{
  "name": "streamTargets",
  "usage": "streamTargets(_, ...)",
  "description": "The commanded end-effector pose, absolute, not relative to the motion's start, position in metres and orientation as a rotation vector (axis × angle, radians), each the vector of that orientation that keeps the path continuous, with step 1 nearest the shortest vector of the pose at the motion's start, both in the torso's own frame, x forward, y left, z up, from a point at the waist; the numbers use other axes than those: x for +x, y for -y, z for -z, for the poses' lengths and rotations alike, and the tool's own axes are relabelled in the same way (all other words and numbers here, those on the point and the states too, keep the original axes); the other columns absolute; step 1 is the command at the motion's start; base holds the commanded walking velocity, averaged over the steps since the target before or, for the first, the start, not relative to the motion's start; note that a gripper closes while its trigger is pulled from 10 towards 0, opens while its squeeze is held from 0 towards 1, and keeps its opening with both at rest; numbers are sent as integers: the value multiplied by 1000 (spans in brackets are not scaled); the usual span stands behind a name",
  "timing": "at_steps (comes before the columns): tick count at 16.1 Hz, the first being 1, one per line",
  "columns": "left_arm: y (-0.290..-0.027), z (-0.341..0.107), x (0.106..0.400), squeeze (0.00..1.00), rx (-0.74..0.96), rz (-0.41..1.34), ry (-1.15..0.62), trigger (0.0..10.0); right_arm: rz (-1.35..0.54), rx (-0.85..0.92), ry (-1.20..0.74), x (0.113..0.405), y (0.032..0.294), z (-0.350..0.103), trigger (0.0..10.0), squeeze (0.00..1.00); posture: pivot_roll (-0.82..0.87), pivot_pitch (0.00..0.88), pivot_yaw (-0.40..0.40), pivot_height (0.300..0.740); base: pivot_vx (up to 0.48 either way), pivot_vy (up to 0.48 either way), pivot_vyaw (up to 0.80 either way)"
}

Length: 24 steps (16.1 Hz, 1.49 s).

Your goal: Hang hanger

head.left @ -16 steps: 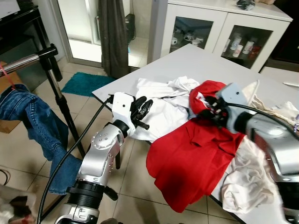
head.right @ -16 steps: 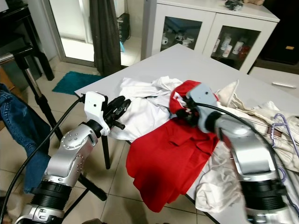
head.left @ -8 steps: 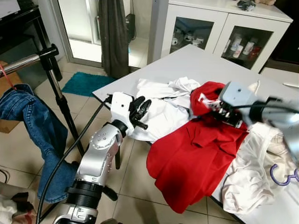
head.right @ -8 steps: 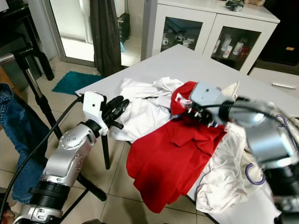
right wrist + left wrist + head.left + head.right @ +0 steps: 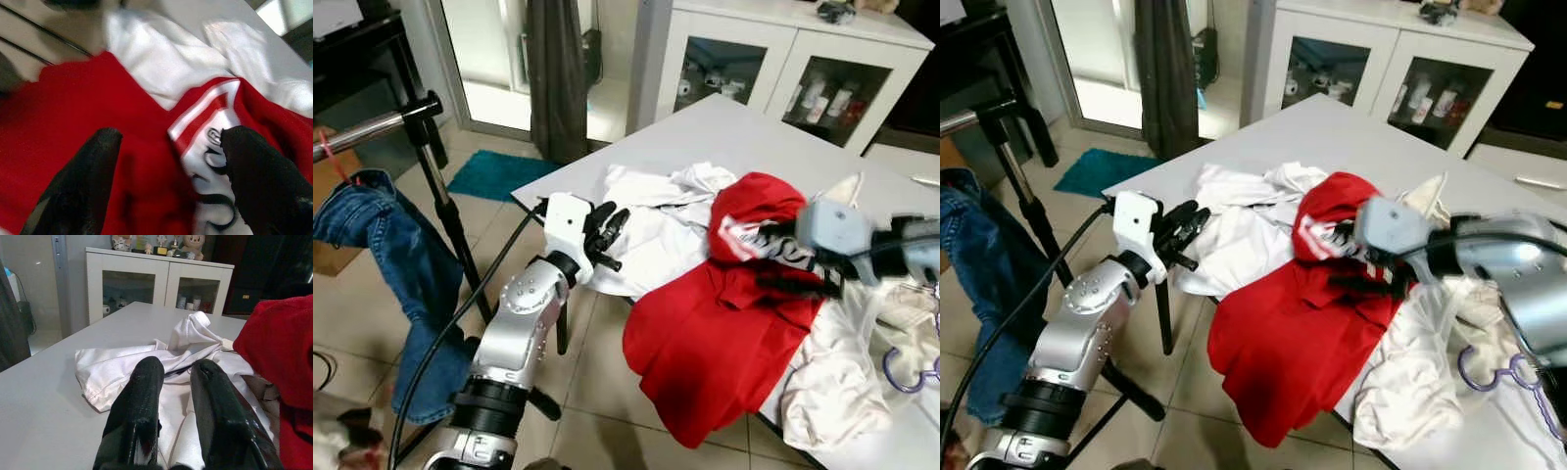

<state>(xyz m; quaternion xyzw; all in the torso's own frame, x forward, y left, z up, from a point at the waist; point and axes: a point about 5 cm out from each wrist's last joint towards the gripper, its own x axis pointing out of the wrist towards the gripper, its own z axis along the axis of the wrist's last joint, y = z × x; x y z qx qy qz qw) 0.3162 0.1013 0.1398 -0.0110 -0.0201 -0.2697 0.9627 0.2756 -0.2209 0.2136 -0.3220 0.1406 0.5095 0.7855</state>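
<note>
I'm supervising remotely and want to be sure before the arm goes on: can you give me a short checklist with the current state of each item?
1. Right gripper open: ok, its black fingers are spread above the red garment with black lettering.
2. Right gripper empty: ok, nothing between the fingers.
3. Purple plastic hanger located: ok, it lies on the white clothes at the table's near right.
4. Hanger free to lift: cannot tell, part of it runs out of view.
5. Left gripper out of the way: ok, nearly closed at the table's edge, by the white shirt.
6. Metal clothes rail: ok, blue jeans hang there.
</note>
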Motion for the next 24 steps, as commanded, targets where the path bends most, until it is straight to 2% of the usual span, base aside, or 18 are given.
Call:
streamTargets(1,-98,-144,316,0,-14,555,56,10000,-1094,-583,-217,276,220,-225,10000,0,7,0,-59,740,0,0,0)
streamTargets(5,-97,-144,316,0,-12,562,55,10000,-1006,-330,-86,279,212,-218,10000,0,4,0,-50,740,0,0,0)
streamTargets(6,-98,-144,317,0,-13,561,52,10000,-939,-234,-23,280,205,-213,10000,0,2,0,-47,740,0,0,0)
streamTargets(9,-98,-144,317,0,-22,559,49,10000,-790,-98,44,290,195,-206,10000,0,-3,0,-42,740,0,0,0)
streamTargets(12,-96,-143,317,0,-32,559,47,10000,-605,59,103,301,198,-204,10000,0,-4,0,-42,740,0,0,0)
streamTargets(13,-96,-143,316,0,-36,558,46,10000,-575,72,125,301,197,-205,8941,0,-3,0,-44,740,0,0,0)
streamTargets(14,-95,-142,315,0,-44,554,43,10000,-543,95,164,299,194,-208,2706,0,-3,0,-48,740,0,0,0)
streamTargets(15,-95,-142,315,0,-46,553,41,10000,-527,100,171,299,194,-208,314,0,-3,0,-48,740,0,0,0)
streamTargets(16,-95,-141,315,0,-50,550,40,10000,-515,107,176,299,194,-208,0,0,-3,0,-50,740,0,0,0)
streamTargets(24,-103,-139,316,0,-139,431,34,10000,-349,72,244,272,166,-193,0,0,-17,0,-49,740,0,0,0)
